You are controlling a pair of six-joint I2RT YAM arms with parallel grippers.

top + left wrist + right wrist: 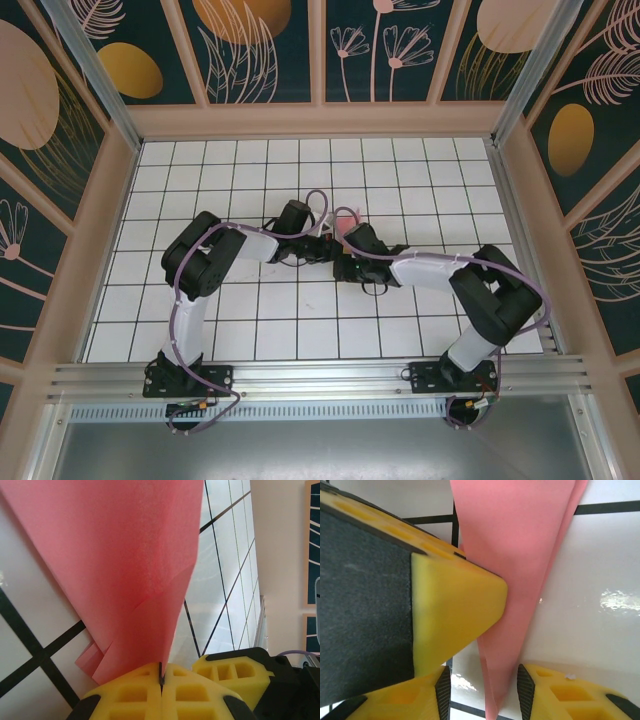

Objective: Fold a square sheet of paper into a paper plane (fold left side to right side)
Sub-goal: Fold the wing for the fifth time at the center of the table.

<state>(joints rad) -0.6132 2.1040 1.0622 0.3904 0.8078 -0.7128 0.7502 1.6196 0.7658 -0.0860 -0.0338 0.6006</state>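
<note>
The square sheet of paper stands folded into a slim salmon-pink paper plane (pixel 341 228) (pixel 125 555) (pixel 520 555), held between the two arms at mid-table. My left gripper (pixel 320 241) (pixel 161 674) is shut on its lower edge, yellow pads pressed together with the paper pinched between them. Layered flaps show at the left of that pinch. My right gripper (pixel 347 247) (pixel 484 692) is open, its ribbed pads standing either side of the plane's narrow end with a gap on both sides. A left finger (pixel 455 605) lies close against the paper in the right wrist view.
The white table (pixel 300 330) has a black grid and is boxed in by a wooden frame with patterned panels (pixel 320 110). Both arms reach inward from their bases on the rail (pixel 320 380) at the near edge. The right gripper's yellow finger (pixel 235 667) sits just beside the left one.
</note>
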